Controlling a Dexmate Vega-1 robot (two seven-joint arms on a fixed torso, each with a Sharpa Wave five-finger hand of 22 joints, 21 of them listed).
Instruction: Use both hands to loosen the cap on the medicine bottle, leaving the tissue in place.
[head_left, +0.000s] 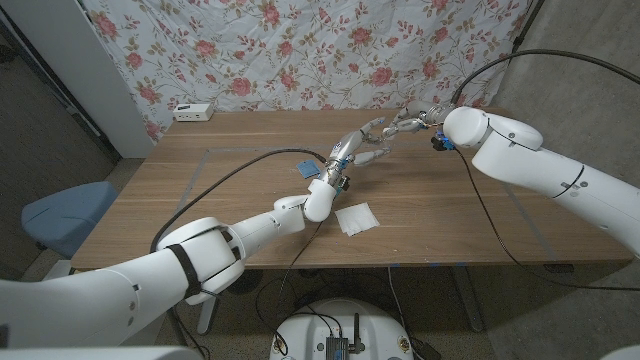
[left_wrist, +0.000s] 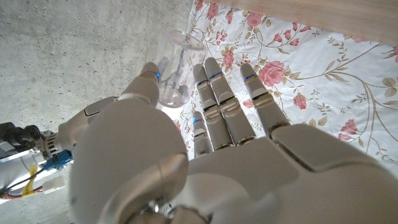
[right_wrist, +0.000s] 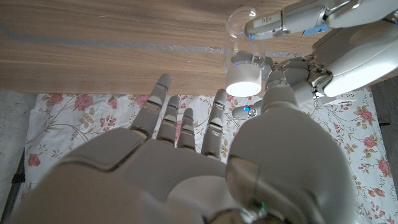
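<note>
A: Two robot hands meet above the far middle of the wooden table (head_left: 200, 190). The left robot hand (head_left: 362, 143) pinches the clear plastic medicine bottle (right_wrist: 239, 37); the right robot hand (head_left: 412, 123), just beside it to the right, seems spread and touches nothing that I can make out.

B: And the axis?

A: Lengthwise between them, its white round cap (right_wrist: 244, 79) pointing at the right palm. The white square tissue (head_left: 357, 219) lies nearer.

Clear bottle (right_wrist: 244, 37) with white cap (right_wrist: 243, 82). White tissue (head_left: 357, 218) on brown wood-grain table (head_left: 220, 185) (a small blue item (head_left: 309, 168) too). White backdrop cloth (head_left: 300, 55) printed with pink roses, green leaves. Pale grey-white hands, left (head_left: 360, 148) and right (head_left: 408, 124), blue-lit fingertips (right_wrist: 163, 83).
</note>
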